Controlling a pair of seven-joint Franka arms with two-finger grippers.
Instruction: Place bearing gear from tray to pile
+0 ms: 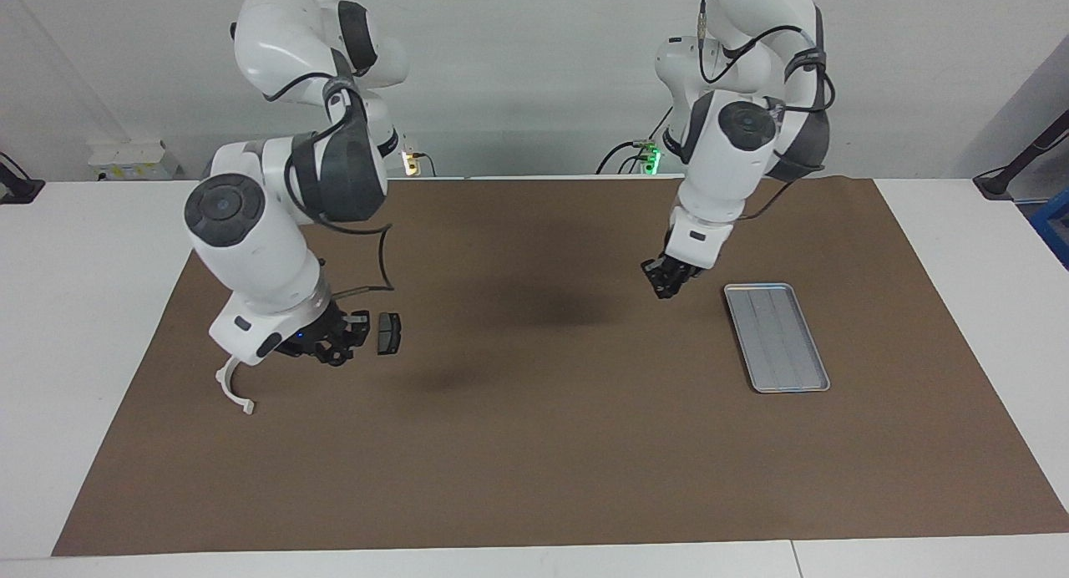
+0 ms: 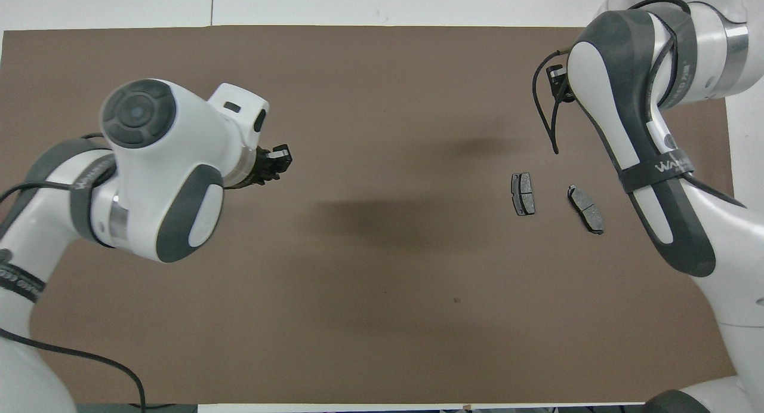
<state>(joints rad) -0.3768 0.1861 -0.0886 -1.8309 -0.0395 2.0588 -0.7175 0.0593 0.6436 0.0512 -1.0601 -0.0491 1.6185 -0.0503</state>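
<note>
In the facing view, the right end effector point(image 1: 332, 344) hovers over the pile point(image 1: 236, 387), clamped on the small dark gear point(image 1: 338, 357), with a brake pad point(image 1: 388, 333) at its three o'clock. The left end effector point(image 1: 666, 287), fingertips slightly apart, hangs at the tray's point(image 1: 777, 336) ten o'clock.

The middle of the brown mat point(image 1: 534, 444) on the desk point(image 1: 108, 252) is bare, so a pincer can pass freely there, between the tray point(image 1: 777, 337) and the small parts. The left pincer point(image 1: 666, 282) hangs over the mat just beside the tray, and it bars the way to the tray from the middle. At the right arm's end, the right pincer point(image 1: 334, 344) hangs high near the white half-ring point(image 1: 231, 390) and the dark pads point(image 1: 388, 333). The right arm covers this group, so little room remains there.
</note>
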